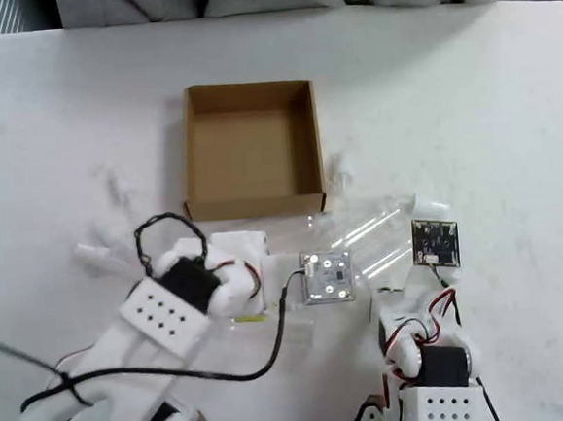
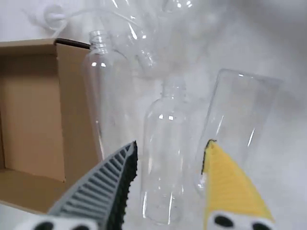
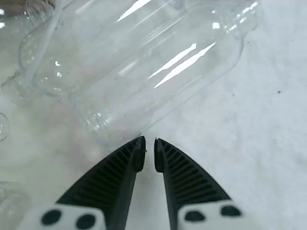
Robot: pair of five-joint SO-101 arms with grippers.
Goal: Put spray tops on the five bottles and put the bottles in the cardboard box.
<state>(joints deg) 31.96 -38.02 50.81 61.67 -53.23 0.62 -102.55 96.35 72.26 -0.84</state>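
Observation:
Several clear bottles without tops lie on the white table in front of the cardboard box (image 1: 252, 149). My left gripper (image 2: 170, 146) is open, its grey and yellow fingers on either side of one lying bottle (image 2: 165, 163). A second bottle (image 2: 103, 96) lies against the box wall (image 2: 33, 120), and a third bottle (image 2: 235, 120) lies on the other side. My right gripper (image 3: 146, 153) is nearly shut with nothing in it, its tips just short of the base of another clear bottle (image 3: 163, 72). In the high view the bottles (image 1: 376, 227) appear as faint glints between the two arms.
Small white spray tops lie on the table left of the box (image 1: 99, 249) and by its right front corner (image 1: 337, 172); one spray top with its tube (image 2: 53, 14) lies beyond the bottles. The box is open and holds nothing. Cables trail from the left arm (image 1: 163, 317).

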